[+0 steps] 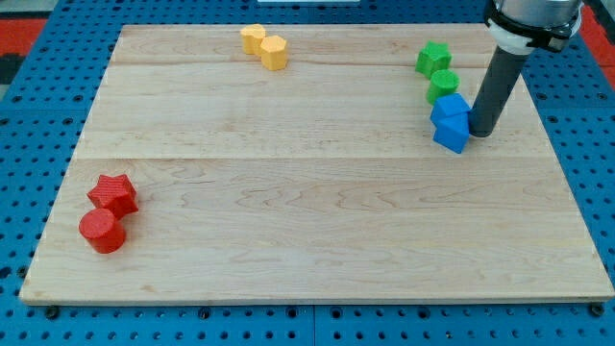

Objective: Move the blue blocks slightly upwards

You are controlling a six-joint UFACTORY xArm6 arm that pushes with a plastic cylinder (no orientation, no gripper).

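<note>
Two blue blocks sit touching at the view's right: an upper blue block [450,111] and a lower blue block [451,135], shapes hard to make out. My tip [479,132] rests on the board just right of them, touching or nearly touching the blue pair. The dark rod rises from it to the view's top right.
A green star-like block [433,59] and a green round block [443,85] sit just above the blue ones. Two yellow blocks [264,46] lie at the top middle. A red star [113,194] and a red cylinder [102,231] lie at the lower left. The wooden board [307,221] is edged by blue pegboard.
</note>
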